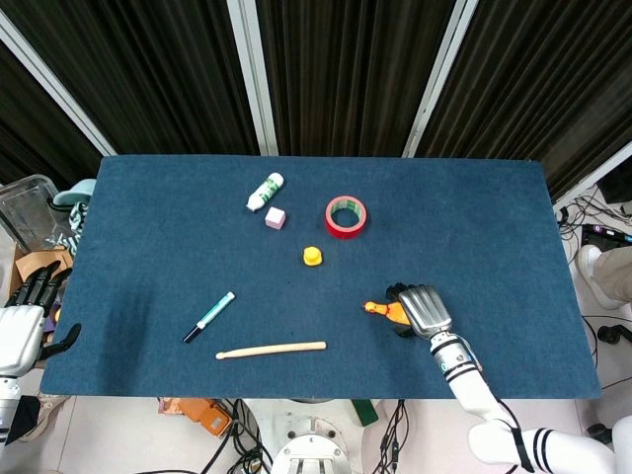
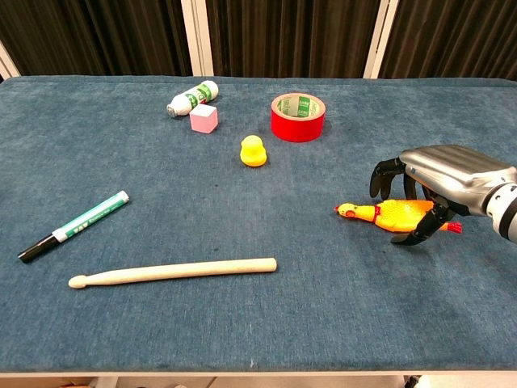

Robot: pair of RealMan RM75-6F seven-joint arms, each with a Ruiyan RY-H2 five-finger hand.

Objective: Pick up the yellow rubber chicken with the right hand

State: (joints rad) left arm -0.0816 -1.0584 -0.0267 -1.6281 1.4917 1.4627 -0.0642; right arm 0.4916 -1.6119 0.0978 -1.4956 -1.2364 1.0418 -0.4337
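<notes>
Head view: chicken (image 1: 379,310) lies on the blue table (image 1: 148,257) near the front right, head pointing left; the right hand (image 1: 419,309) covers its body, fingers curled down around it. The left hand (image 1: 22,321) hangs off the table's left edge, fingers apart, holding nothing. Chest view: right hand (image 2: 440,179) arches over the chicken (image 2: 386,213), dark fingers (image 2: 386,173) behind it and thumb in front, touching or nearly touching; whether it grips is unclear. Chicken rests flat on the cloth, well right of the drumstick (image 2: 174,271), below the tape (image 2: 297,116).
</notes>
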